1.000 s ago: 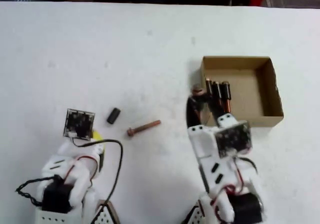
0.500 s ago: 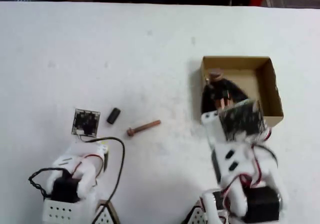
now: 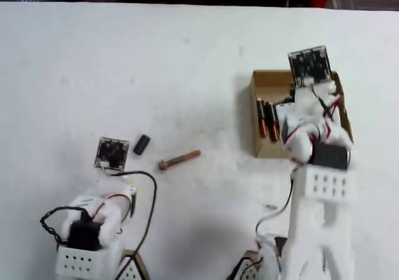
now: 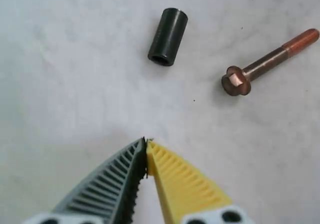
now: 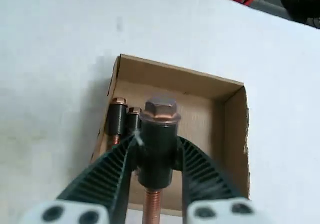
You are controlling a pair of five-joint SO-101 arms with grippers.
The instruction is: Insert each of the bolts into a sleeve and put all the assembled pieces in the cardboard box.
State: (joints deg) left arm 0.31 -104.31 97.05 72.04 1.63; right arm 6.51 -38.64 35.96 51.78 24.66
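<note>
One sleeved bolt [image 5: 160, 126], head forward, is clamped in the right hand [image 5: 157, 146] over the box [image 5: 200, 116], while the closed, empty left hand [image 4: 146, 149] points at the loose sleeve [image 4: 168, 36] and bolt [image 4: 265, 64] just ahead on the desk [image 4: 75, 84].

This looks like a robotics lab bench: a plain white table [image 3: 187, 55] carries two small arms, left arm [image 3: 93, 221] and right arm [image 3: 319, 186], with bare wires [image 3: 148, 199] and exposed circuit boards [image 3: 112, 153]. A loose bolt [image 3: 179, 159] and sleeve [image 3: 141, 144] lie on it, and the room beyond the far edge is dark.
</note>
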